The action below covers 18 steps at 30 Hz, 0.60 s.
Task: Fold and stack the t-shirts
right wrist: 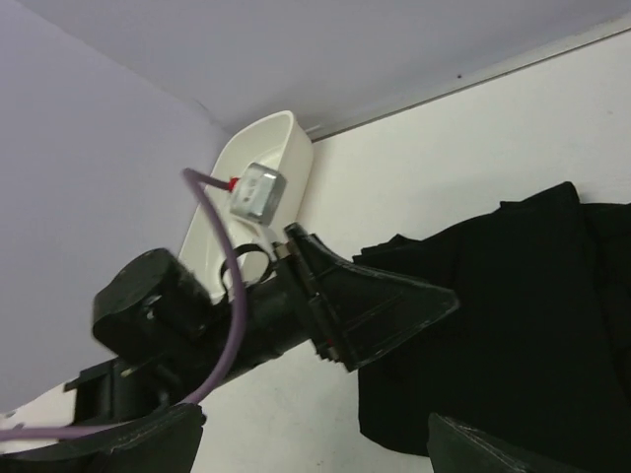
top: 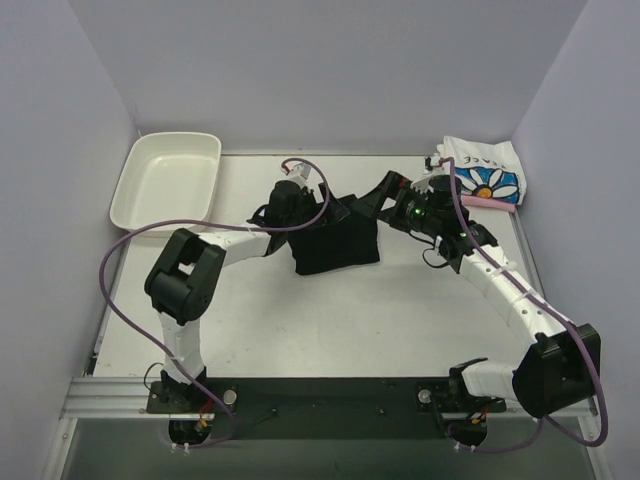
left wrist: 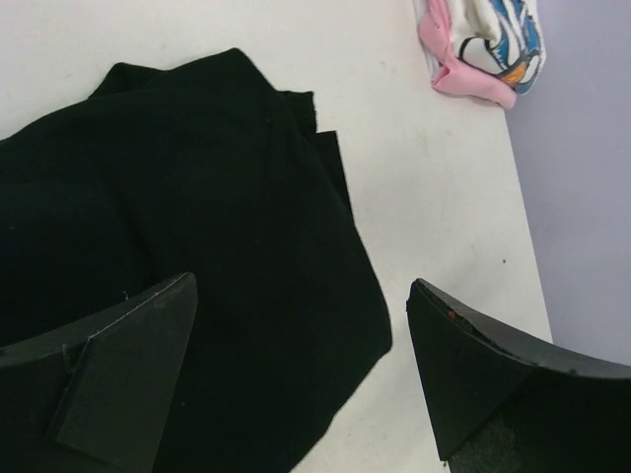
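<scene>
Black tee bunched, L gripper spread wide over it, R gripper released too, near its edge

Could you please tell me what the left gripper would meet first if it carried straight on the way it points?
Most likely the black t-shirt: the left gripper, jaws open, points down at its cloth. How far off the cloth lies is hard to judge.

White links, black joints — purple cables; black-fingered left hand
</scene>
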Each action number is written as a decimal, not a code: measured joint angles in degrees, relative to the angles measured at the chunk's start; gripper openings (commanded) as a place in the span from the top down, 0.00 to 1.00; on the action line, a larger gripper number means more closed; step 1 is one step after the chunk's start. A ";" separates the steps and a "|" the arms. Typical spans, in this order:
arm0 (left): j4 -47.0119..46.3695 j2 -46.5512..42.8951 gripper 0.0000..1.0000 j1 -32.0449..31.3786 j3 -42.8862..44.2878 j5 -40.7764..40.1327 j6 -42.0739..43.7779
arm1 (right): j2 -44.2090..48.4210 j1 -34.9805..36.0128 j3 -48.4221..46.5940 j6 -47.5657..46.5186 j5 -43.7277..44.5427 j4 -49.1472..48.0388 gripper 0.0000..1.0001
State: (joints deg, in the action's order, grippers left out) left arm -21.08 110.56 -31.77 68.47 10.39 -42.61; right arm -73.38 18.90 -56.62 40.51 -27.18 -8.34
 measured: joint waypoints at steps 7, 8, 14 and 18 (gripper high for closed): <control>-1.33 6.45 0.03 2.58 4.37 2.56 -0.20 | 0.52 3.69 2.64 -0.24 0.22 -1.73 0.00; -1.77 7.02 0.03 2.95 4.79 2.78 -0.20 | -0.33 4.15 3.13 -0.11 0.22 -2.12 0.00; -3.34 8.79 0.03 5.20 5.01 4.07 -0.17 | -8.37 5.55 6.03 1.07 -0.35 -7.87 0.00; -5.01 9.35 0.03 7.06 4.26 5.09 -0.20 | -13.79 5.55 7.28 1.97 -1.03 -12.70 0.00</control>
State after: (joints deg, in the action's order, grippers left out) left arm -26.09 119.92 -24.71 72.73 15.49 -42.81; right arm -87.18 24.45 -49.34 42.48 -28.21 -21.04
